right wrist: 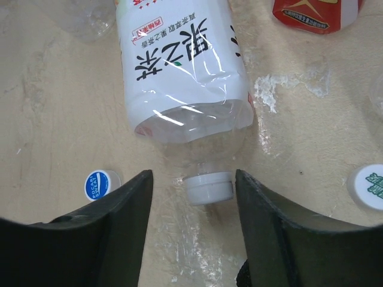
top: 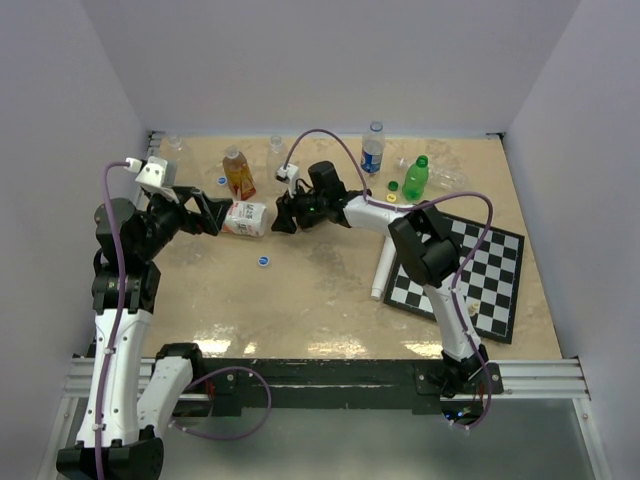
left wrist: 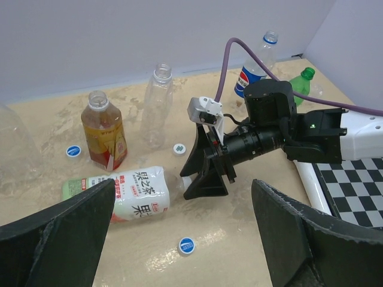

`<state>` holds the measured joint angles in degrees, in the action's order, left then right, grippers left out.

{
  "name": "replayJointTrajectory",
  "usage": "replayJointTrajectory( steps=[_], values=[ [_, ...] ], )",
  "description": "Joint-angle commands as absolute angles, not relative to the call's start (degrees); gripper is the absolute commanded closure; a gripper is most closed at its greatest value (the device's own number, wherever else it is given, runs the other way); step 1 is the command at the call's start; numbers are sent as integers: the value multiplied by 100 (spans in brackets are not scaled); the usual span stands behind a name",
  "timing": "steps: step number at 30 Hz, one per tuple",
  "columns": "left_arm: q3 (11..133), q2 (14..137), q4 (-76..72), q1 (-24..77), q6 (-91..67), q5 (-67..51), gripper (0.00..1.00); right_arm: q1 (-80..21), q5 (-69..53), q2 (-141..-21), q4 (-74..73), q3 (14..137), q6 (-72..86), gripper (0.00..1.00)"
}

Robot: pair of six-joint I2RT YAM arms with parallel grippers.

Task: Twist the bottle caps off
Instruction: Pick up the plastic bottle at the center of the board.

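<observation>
Right gripper (right wrist: 192,176), spread, flanks white round plastic cap (right wrist: 208,187) on lying white-labelled clear bottle (right wrist: 185,78) toward left edge of counter (top: 330,300); left gripper (left wrist: 184,197) gapes.

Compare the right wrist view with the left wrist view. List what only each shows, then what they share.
Only the right wrist view: the whole of the white cap still on the lying bottle's neck, between the open fingers of the right gripper. Only the left wrist view: the Pepsi bottle, green bottle and chessboard. Both: the lying bottle, amber bottle, a loose blue cap and a white-green cap.
</observation>
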<state>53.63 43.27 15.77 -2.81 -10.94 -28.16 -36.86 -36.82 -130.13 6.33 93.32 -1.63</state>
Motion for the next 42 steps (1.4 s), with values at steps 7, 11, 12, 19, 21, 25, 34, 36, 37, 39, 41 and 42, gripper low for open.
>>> replayJointTrajectory(
  steps=[7, 11, 12, 19, 21, 25, 34, 36, 37, 39, 41, 42],
  values=[
    [5326, 4219, 1547, -255, -1055, -2935, 0, -3718, -3692, -13113, 492, 9606, -308, 48],
    [5317, 4201, 1556, -246, -1063, -2971, 0, -3718, -3568, -13175, 466, 9641, -308, 41],
    [5317, 4201, 1564, -246, -1063, -2979, 0, -3718, -3568, -13184, 457, 9650, -308, 41],
    [5265, 4157, 1582, -246, -1081, -3023, 0, -3718, -3603, -13254, 343, 9747, -334, 49],
    [5256, 4131, 1599, -246, -1072, -3023, 0, -3718, -3647, -13245, 352, 9747, -369, 58],
    [5247, 4105, 1617, -246, -1055, -3032, 0, -3718, -3797, -13158, 264, 9747, -536, 78],
    [5352, 4096, 1696, -167, -906, -3217, 1, -3718, -3753, -12289, -465, 9537, -1396, 100],
    [5370, 4104, 1688, -123, -862, -3295, 1, -3718, -3770, -11972, -728, 9457, -1642, 100],
    [5396, 4113, 1679, -106, -853, -3348, 1, -3718, -3771, -11840, -921, 9440, -1774, 100],
    [5414, 4122, 1653, -62, -835, -3471, 1, -3718, -3718, -11506, -1290, 9352, -2064, 100],
    [5458, 4140, 1617, -44, -844, -3629, 1, -3700, -3630, -11120, -1554, 9159, -2310, 100],
    [5458, 4148, 1600, -44, -852, -3682, 1, -3691, -3578, -10909, -1677, 9071, -2425, 100]
  ],
)
